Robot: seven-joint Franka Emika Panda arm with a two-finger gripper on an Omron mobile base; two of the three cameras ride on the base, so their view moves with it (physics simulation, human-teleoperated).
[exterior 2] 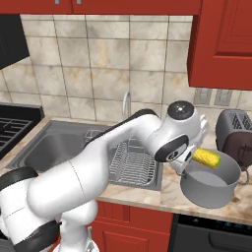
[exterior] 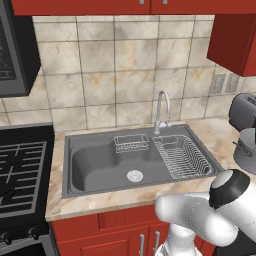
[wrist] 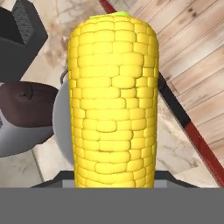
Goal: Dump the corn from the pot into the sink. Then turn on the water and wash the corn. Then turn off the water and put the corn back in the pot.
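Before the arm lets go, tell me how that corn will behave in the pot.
The corn is a round cob, so it will likely roll against the pot wall. It looks stiff, unlikely to bend. Its bumpy kernels probably help the gripper hold it.

matt grey metal pot [exterior 2: 210,185], bumpy yellow corn [exterior 2: 206,158].

no readable text, labels or signs

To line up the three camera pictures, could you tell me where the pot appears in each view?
Left base view: the pot is cut off at the right edge, under the toaster.
Right base view: lower right, on the counter, beneath the corn.
Hand view: its grey rim peeks out left of the corn.
Shared landmark: the toaster.
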